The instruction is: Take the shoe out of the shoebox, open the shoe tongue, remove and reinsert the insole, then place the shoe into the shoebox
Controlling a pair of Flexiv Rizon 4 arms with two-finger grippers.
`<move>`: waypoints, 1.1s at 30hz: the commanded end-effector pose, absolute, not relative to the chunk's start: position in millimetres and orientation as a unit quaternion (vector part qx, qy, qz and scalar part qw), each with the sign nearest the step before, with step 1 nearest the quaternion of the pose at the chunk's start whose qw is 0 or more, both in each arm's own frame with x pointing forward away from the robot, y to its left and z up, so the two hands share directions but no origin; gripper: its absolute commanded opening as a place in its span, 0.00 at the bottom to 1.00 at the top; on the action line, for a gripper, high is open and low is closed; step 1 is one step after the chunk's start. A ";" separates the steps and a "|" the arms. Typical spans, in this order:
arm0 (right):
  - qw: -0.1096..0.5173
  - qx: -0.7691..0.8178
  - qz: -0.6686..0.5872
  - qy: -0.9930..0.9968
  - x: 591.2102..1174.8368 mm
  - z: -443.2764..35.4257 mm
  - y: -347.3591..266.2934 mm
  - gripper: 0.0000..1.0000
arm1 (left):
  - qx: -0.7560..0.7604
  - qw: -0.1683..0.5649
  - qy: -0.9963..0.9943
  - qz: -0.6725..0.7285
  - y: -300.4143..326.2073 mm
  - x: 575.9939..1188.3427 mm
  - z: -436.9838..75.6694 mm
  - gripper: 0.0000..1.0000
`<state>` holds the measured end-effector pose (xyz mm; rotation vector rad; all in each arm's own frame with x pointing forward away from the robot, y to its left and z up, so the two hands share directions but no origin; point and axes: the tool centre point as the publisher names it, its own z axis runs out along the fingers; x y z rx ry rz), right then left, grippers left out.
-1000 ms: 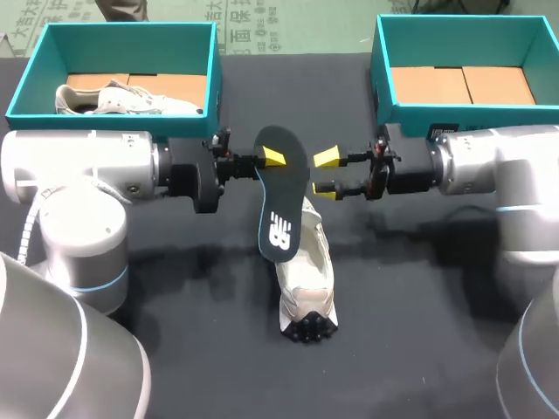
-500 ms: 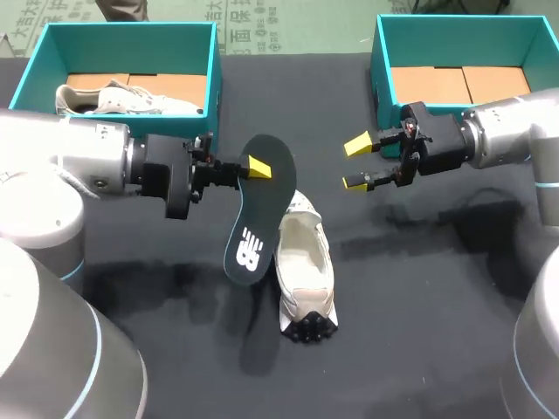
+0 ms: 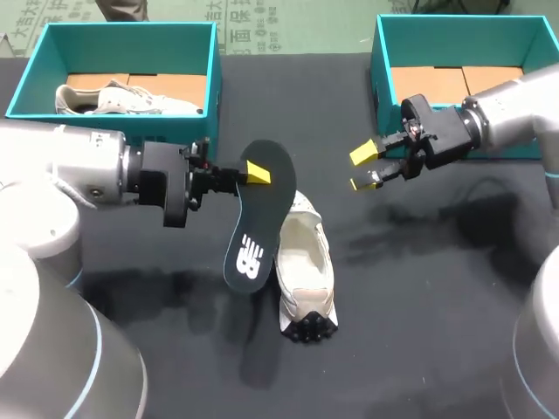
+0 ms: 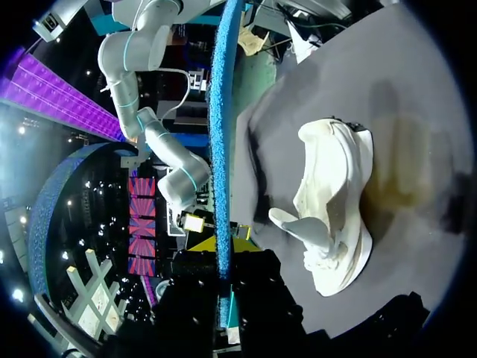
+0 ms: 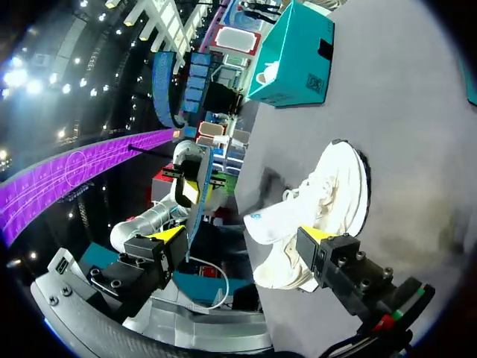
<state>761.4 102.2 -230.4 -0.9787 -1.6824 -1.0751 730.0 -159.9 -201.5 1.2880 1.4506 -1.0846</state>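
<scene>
My left gripper [image 3: 253, 172] is shut on the upper end of a dark insole [image 3: 259, 218], which hangs tilted above the table, just left of the white shoe [image 3: 306, 266]. The shoe lies on the black table with its opening up and its heel towards the front edge. In the left wrist view the insole [image 4: 220, 134] shows edge-on between the fingers, with the shoe [image 4: 335, 194] beside it. My right gripper [image 3: 367, 168] hangs open and empty to the right of the insole. The right wrist view shows the shoe [image 5: 332, 198] ahead of the right gripper [image 5: 242, 235].
A teal shoebox [image 3: 215, 78] at the back left holds a second white shoe [image 3: 122, 98]. Another teal shoebox [image 3: 383, 78] at the back right shows only its cardboard floor. The left box [image 5: 294, 56] also appears beyond the shoe in the right wrist view.
My left arm carried the insole leftwards, off the shoe. My right gripper drew back to the right, away from the insole, with its fingers spread.
</scene>
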 end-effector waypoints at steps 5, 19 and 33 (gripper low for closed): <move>0.366 -0.386 -0.366 -0.764 741.2 -224.1 73.2 1.00 | 0.512 0.424 0.605 -0.438 -157.2 662.0 -185.2 0.00; 0.366 -0.386 -0.366 -0.764 741.2 -224.1 73.2 1.00 | 0.505 0.414 0.599 -0.464 -159.6 660.2 -188.4 0.00; 0.259 -0.356 -0.307 -0.844 709.2 -254.1 48.1 1.00 | 0.450 0.336 0.629 -0.537 -168.9 638.8 -168.6 0.00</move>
